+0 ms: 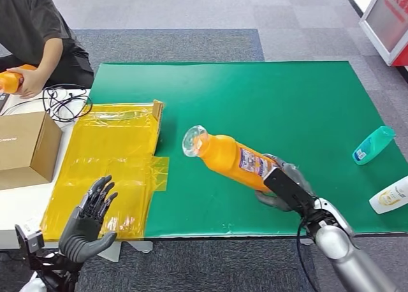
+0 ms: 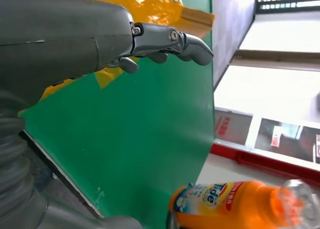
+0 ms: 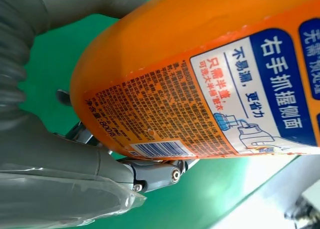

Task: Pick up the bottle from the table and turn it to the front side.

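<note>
Head view: one orange plastic bottle with a clear cap (image 1: 226, 155), gripped at its base by the right hand (image 1: 281, 185), slants above the green mat (image 1: 289, 101); two more bottles lie near the mat's right edge, one teal (image 1: 373, 145), one white (image 1: 389, 196). The left hand (image 1: 89, 219) hovers with fingers spread, holding nothing.
Left wrist view: fingers (image 2: 166, 41) extended; the orange bottle well apart.
Right wrist view: fingers (image 3: 154, 171) wrap the bottle's back label (image 3: 226, 99).

We see the orange bottle (image 1: 231, 157) lifted above the green worktop (image 1: 269, 94), tilted on a slant with its clear rounded cap (image 1: 194, 141) pointing up and to the left. Our right hand (image 1: 284, 187) grips its lower end. A printed label faces upward on the body; in the right wrist view that label shows dense small text, a barcode and a blue and white panel.
</note>
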